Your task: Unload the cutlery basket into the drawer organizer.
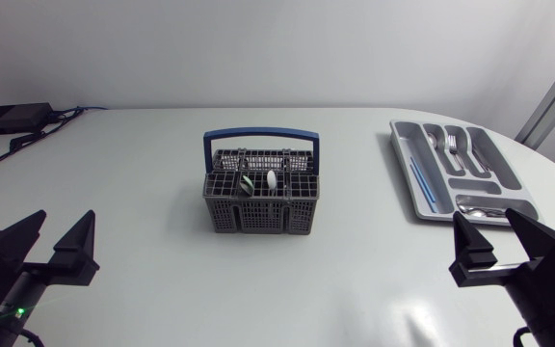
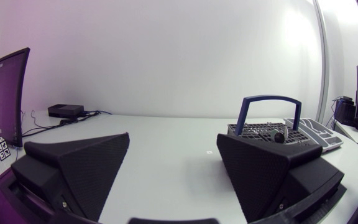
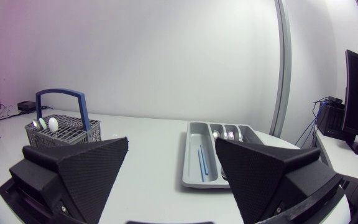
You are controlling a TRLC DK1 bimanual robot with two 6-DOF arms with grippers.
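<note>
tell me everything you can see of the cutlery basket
The cutlery basket is a dark grey box of plastic-looking lattice with a gridded top and a blue arched handle upright over it. It stands level near the middle of the white table, apart from the drawer organizer. A few pieces stand in it, one with a white rounded end. Apart from these, only the table touches it.

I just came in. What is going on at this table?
Nothing is being handled right now. The left claw and the right claw are both open and empty, at the near side of the table, apart from everything. The basket stands in the middle with a couple of utensils in it. The tray on the right already holds forks, spoons and two blue sticks, so the unloading looks partly done.
</note>
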